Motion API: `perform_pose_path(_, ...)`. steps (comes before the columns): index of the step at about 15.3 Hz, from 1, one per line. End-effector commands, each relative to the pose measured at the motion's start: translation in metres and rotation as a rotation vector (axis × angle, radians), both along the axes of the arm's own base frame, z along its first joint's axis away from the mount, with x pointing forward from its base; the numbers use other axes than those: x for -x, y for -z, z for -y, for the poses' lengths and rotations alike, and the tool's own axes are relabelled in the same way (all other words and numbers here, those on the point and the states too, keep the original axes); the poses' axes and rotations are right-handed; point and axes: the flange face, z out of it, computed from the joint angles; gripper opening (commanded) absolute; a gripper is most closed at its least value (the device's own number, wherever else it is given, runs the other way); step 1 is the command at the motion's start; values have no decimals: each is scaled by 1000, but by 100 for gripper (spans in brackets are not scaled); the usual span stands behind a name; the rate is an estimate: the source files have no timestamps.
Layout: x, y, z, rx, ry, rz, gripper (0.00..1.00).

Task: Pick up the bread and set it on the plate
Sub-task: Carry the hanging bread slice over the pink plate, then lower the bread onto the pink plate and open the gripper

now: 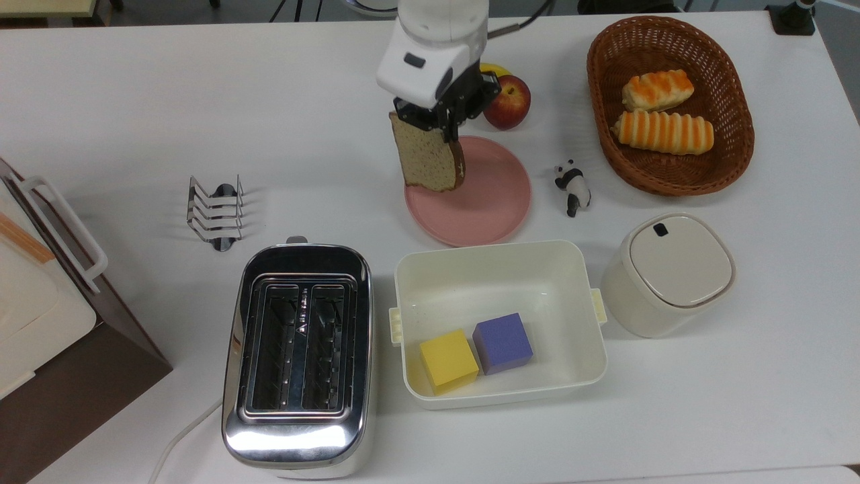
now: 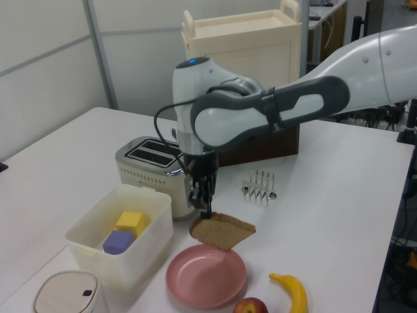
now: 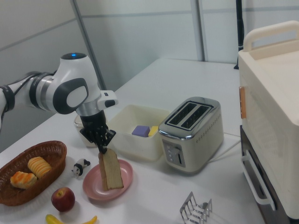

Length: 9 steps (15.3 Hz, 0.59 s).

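Speckled tan wholemeal bread slice [image 1: 427, 156] hangs pinched in the black two-finger gripper [image 1: 447, 126], over the round pink plate [image 1: 494, 202] (carry step); next, I'd guess, lower and release.

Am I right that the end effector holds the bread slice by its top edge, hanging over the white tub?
Not quite. The end effector holds the bread slice by its top edge, but it hangs over the pink plate, as the top view shows.

Glossy white arm [image 2: 365, 62] with grey joint bands, blue light, black jaws
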Motion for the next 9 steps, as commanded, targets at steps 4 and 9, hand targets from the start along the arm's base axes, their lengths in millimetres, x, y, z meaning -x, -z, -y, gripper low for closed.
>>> perform_pose_path(4, -3, 20, -25, 18, -59, 5, 0)
perform_pose_path(9, -5, 29, -36, 11, -74, 5, 47)
